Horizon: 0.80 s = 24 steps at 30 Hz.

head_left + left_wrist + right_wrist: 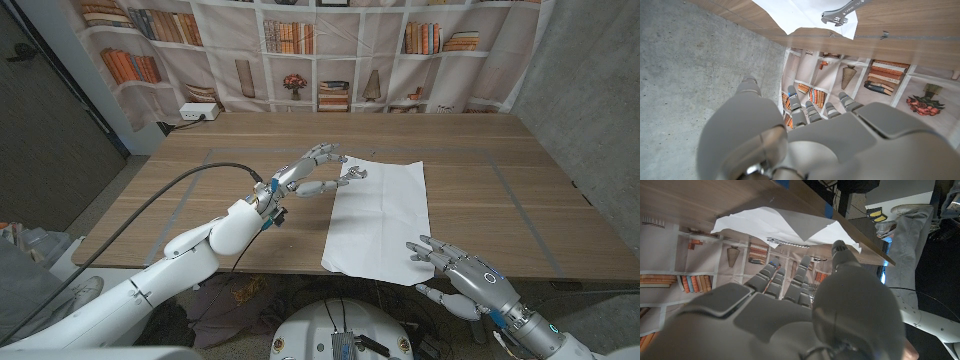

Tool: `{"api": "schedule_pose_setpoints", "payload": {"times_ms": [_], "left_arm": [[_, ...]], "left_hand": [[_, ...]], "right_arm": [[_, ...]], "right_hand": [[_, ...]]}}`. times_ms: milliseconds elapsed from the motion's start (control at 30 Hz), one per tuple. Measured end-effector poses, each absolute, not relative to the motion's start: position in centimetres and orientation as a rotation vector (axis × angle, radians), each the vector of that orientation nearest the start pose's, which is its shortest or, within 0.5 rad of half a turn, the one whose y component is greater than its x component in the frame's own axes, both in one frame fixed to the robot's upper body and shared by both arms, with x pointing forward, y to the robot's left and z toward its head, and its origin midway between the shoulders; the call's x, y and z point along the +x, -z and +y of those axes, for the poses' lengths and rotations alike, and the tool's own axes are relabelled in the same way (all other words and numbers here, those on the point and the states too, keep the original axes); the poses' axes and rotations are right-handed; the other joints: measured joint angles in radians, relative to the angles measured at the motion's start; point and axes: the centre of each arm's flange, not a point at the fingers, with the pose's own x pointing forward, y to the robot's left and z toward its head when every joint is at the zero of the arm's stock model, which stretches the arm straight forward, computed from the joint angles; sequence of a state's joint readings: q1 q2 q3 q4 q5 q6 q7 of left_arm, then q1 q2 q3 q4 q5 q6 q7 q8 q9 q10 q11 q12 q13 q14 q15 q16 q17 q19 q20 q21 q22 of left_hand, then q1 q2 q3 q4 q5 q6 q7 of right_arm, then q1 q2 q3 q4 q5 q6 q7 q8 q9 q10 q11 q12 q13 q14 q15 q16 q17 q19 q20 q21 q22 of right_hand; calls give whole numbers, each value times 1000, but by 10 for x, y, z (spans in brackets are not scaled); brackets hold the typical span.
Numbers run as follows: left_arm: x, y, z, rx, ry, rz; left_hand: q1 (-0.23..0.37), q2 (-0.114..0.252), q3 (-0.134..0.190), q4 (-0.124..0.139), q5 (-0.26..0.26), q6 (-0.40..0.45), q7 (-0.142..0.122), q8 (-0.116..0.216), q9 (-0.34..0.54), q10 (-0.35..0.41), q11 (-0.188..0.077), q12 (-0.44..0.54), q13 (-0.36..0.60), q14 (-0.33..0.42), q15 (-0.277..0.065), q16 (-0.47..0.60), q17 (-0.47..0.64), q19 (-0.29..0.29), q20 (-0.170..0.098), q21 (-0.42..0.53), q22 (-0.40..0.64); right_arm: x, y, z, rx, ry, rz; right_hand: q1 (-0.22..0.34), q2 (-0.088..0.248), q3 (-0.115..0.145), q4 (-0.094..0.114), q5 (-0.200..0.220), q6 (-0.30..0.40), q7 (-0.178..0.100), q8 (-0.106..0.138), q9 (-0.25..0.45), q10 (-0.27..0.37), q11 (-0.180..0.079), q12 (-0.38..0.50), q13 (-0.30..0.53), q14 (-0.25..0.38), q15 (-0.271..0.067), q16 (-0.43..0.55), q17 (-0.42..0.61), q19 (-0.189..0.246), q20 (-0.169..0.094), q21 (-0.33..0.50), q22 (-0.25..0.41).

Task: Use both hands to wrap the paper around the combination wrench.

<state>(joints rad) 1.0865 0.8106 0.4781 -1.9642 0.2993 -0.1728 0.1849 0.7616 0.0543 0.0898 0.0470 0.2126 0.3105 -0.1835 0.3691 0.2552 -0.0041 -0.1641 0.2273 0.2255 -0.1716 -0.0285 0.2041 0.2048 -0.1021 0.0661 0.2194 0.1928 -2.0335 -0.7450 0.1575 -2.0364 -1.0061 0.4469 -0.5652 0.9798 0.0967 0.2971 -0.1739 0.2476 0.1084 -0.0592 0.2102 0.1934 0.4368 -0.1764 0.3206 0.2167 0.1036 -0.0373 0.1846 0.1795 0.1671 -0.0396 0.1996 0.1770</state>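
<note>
A white sheet of paper (pixel 380 215) lies on the wooden table (pixel 480 150), reaching from the middle to the front edge. A small silver combination wrench (pixel 353 176) sits at the paper's far left corner; in the left wrist view the wrench (pixel 842 13) lies across the paper's (pixel 795 12) edge. My left hand (pixel 312 172) hovers just left of the wrench, fingers spread and pointing at it, holding nothing. By the paper's near right corner my right hand (pixel 468 276) is spread, fingertips (pixel 418 247) at the sheet's edge. The right wrist view shows the paper (pixel 785 222) beyond my fingers.
A white power strip (pixel 198 113) lies at the table's far left corner. A bookshelf backdrop (pixel 330 50) stands behind the table. A black cable (pixel 170 190) runs along my left arm. Bare wood lies left and right of the paper.
</note>
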Motion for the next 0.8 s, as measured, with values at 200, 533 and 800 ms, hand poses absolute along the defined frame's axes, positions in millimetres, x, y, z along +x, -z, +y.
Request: {"api": "schedule_pose_setpoints", "payload": {"times_ms": [200, 533, 800], "left_arm": [[501, 38, 167, 1004, 276, -939], [499, 39, 168, 1003, 275, -939], [496, 40, 168, 1004, 275, -940]], "left_hand": [[0, 0, 0, 0, 0, 0, 0, 0, 0, 0, 0, 0, 0, 0, 0, 0, 0, 0, 0, 0, 0], [-8, 2, -4, 4, 0, 0, 0, 0, 0, 0, 0, 0, 0, 0, 0, 0, 0, 0, 0, 0, 0], [-13, 8, -4, 4, 0, 0, 0, 0, -2, 0, 0, 0, 0, 0, 0, 0, 0, 0, 0, 0, 0]], "right_arm": [[350, 227, -294, -1482, -88, -929], [351, 233, -295, -1512, -69, -939], [350, 236, -294, -1531, -67, -945]], "right_hand": [[23, 3, 4, -4, 0, -4, -4, 0, 0, -1, -1, 0, 0, 0, 0, 0, -3, 0, 0, 0, 0], [158, 37, 57, -7, 4, -77, -41, -12, 0, -85, -38, -33, 5, -107, 4, -8, 0, -75, 4, -8, 0], [188, 49, 73, -9, 12, -89, -43, -12, 0, -96, -38, -40, 9, -107, 4, -8, 0, -75, 4, -8, 0]]}}
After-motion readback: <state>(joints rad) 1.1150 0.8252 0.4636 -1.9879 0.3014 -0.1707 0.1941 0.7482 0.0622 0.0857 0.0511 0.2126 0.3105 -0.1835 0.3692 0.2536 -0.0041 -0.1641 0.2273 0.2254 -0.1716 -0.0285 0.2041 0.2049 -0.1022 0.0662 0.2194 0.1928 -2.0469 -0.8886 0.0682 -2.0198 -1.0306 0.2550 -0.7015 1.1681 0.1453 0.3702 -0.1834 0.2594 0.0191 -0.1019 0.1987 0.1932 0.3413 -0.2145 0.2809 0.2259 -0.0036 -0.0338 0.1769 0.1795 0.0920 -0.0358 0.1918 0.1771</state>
